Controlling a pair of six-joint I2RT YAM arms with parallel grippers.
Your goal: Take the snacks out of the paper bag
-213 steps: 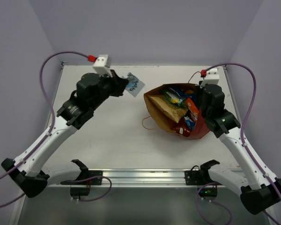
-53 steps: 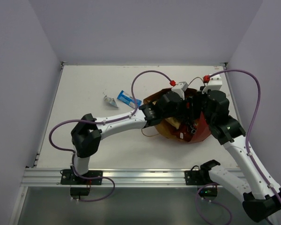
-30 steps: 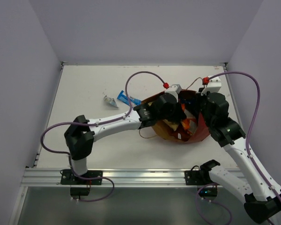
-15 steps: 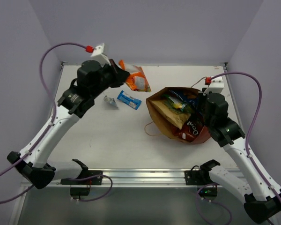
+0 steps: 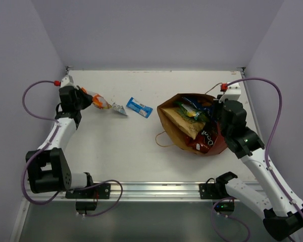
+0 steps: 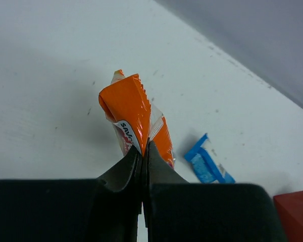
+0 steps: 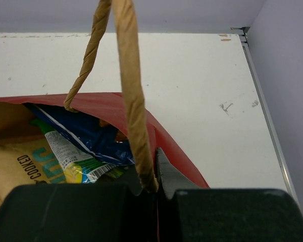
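Between the pressed-together fingertips of the left gripper (image 6: 142,151) hangs a crinkly orange snack packet (image 6: 134,113), pinched by its near edge and folded along the top. It is low over the white table (image 5: 116,151); whether its far end touches the surface cannot be told. Just beyond it lies a small silvery packet (image 5: 119,109), and a little farther a flat blue packet (image 6: 208,164), both flat on the table and apart from each other. Well beyond those, across the table from this gripper, sits the tall brown kraft paper bag with red outer faces (image 5: 170,126), tipped toward the left arm with its mouth gaping.

At the right gripper (image 7: 154,179) the fingers are clamped on the bag's red rim, beside the foot of a thin twisted-paper loop handle (image 7: 131,96), which rises just ahead of them. Directly below and in front of this gripper, inside the bag, a shiny blue chip bag (image 7: 91,138) lies against a tan bag with teal print (image 7: 35,169). Lower in the bag there is a red-orange chip bag (image 5: 204,141). The other loop handle (image 5: 160,138) lies slack on the table at the bag's far side from this gripper.

By my reckoning the job is in its early part: two packets out, a third out but not yet let go, most left inside.
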